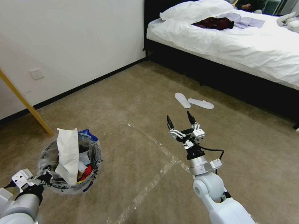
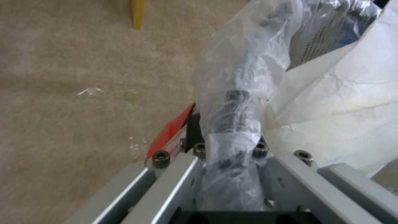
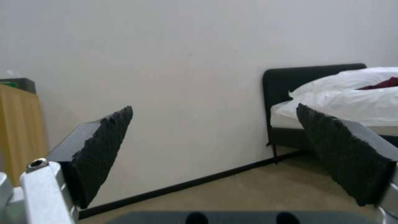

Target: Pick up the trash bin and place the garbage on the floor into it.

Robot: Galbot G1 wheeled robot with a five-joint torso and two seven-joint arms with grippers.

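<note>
Flanking taped floor [image 1: 124, 102]: bed [image 1: 236, 43], slippers [image 1: 193, 101], wall [image 1: 68, 37].

- The left gripper [image 1: 46, 177], a silver-grey metal unit with dark fingers, sits low at the robot's left side. It is clamped on the bag-lined rim of the small round trash bin [image 1: 73, 161].
- In the left wrist view, the left gripper [image 2: 230, 146] has the wrapped rim running between its grey finger links.
- The right arm extends forward, wrist angled upward.
- The right gripper [image 1: 180, 119], silver with black ridged pads [image 3: 104, 146], is held above floor level, jaws spread wide and holding nothing.
</note>
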